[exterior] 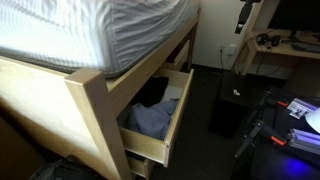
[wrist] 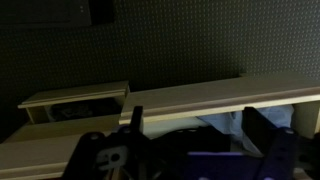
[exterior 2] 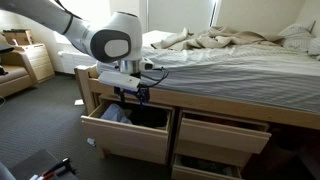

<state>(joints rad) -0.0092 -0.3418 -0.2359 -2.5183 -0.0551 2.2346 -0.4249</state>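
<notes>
In an exterior view the gripper (exterior 2: 134,95) hangs on the arm (exterior 2: 60,22), pointing down by the front edge of the open drawer (exterior 2: 122,137), out in front of the bed frame's side rail; whether it touches anything inside cannot be told there. Of the three views, only the wrist view settles the jaws: they stand well apart, released, with nothing between them, the gripper (wrist: 195,128) poised above a pale wooden edge (wrist: 200,97) with dark carpet (wrist: 170,40) beyond. The contents show clearly in only one exterior view: the open drawer (exterior: 150,150) holds a crumpled blue cloth (exterior: 150,120), with a dark shape behind it too shadowed to identify. Of the arm, that view shows only the gripper; it shows the striped mattress (exterior: 120,25) overhead and a desk (exterior: 290,50) to the side. The view with the arm adds rumpled bedding (exterior 2: 230,42) and a second drawer (exterior 2: 222,135), partly pulled out, just beside the first.
</notes>
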